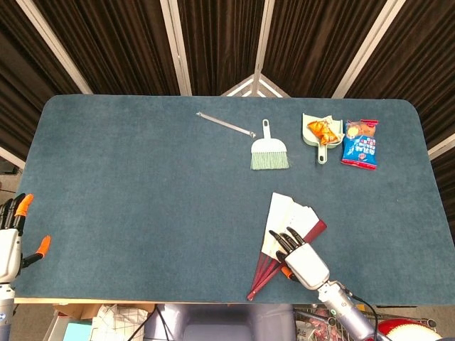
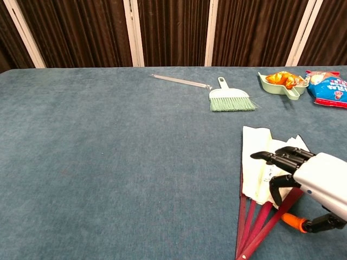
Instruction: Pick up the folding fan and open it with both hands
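Folding fan (image 2: pixel 259 165) half-spread under R robot hand (image 2: pixel 303 176), fingers curled onto it.

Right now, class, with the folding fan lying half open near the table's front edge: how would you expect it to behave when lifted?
The folding fan is probably light: thin red ribs and a paper leaf. The leaf looks creased and uneven, so it may flop or tear if pinched there; the ribs seem stiffer. Lying flat on the table, it is unlikely to roll, but may slide under the right hand.
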You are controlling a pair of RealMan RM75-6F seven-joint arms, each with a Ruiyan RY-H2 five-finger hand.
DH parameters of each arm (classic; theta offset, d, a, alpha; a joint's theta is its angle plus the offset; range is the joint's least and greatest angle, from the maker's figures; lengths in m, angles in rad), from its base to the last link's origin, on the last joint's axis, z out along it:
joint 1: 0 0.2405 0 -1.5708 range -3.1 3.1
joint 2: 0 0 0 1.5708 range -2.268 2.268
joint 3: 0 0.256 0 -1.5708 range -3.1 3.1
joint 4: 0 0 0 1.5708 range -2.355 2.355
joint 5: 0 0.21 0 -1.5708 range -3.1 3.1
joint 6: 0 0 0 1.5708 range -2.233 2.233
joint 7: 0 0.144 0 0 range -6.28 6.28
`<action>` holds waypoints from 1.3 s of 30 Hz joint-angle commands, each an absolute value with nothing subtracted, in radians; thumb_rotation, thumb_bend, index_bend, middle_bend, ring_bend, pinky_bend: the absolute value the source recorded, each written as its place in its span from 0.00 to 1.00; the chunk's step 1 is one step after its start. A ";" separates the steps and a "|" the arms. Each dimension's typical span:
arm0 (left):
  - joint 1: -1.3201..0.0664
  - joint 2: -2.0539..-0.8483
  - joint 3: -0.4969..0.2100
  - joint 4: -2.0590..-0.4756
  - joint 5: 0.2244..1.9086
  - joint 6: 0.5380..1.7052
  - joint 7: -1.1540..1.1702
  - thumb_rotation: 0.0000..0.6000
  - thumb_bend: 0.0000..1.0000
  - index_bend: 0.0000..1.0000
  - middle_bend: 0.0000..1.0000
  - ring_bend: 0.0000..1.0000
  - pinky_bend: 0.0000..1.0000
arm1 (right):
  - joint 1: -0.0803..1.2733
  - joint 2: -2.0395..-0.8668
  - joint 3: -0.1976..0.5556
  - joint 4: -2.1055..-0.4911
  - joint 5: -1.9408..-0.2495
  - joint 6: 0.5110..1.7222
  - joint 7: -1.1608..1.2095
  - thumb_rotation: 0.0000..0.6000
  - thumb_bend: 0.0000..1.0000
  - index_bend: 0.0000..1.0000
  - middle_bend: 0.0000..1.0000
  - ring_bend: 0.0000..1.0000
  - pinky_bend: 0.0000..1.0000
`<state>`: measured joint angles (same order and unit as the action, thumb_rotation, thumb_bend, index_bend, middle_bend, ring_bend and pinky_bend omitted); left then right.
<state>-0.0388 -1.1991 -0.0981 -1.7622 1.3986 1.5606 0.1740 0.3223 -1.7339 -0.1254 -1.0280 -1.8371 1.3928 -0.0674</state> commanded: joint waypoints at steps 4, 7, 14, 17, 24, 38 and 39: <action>-0.038 -1.198 -0.099 -1.762 1.399 1.562 0.170 1.00 0.45 0.09 0.02 0.00 0.03 | 0.331 -1.741 -0.123 -1.027 -1.828 1.375 -0.075 1.00 0.37 0.60 0.11 0.20 0.14; -0.038 -1.197 -0.098 -1.762 1.402 1.564 0.169 1.00 0.45 0.09 0.02 0.00 0.03 | 0.333 -1.741 -0.123 -1.028 -1.827 1.375 -0.076 1.00 0.40 0.64 0.12 0.20 0.14; -0.038 -1.198 -0.096 -1.763 1.404 1.562 0.169 1.00 0.45 0.09 0.02 0.00 0.03 | 0.333 -1.734 -0.126 -1.035 -1.831 1.395 -0.060 1.00 0.41 0.69 0.13 0.21 0.14; -0.039 -1.198 -0.095 -1.764 1.405 1.561 0.169 1.00 0.45 0.09 0.02 0.00 0.03 | 0.333 -1.721 -0.124 -1.048 -1.833 1.410 -0.056 1.00 0.41 0.69 0.13 0.21 0.14; -0.038 -1.198 -0.094 -1.766 1.408 1.561 0.168 1.00 0.45 0.09 0.02 0.00 0.03 | 0.367 -1.639 -0.107 -1.143 -1.849 1.424 -0.054 1.00 0.41 0.69 0.13 0.21 0.14; -0.037 -1.188 -0.094 -1.769 1.410 1.561 0.142 1.00 0.45 0.09 0.02 0.00 0.03 | 0.580 -1.228 0.053 -1.673 -1.682 1.130 -0.005 1.00 0.43 0.69 0.13 0.21 0.14; -0.037 -1.187 -0.095 -1.769 1.410 1.561 0.141 1.00 0.45 0.09 0.02 0.00 0.03 | 0.596 -1.194 0.066 -1.719 -1.656 1.098 0.016 1.00 0.43 0.69 0.13 0.21 0.14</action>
<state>-0.0368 -1.1872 -0.0946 -1.7691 1.4100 1.5607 0.1408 0.5276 -1.3130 0.0073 -1.5815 -1.7413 1.2054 -0.0254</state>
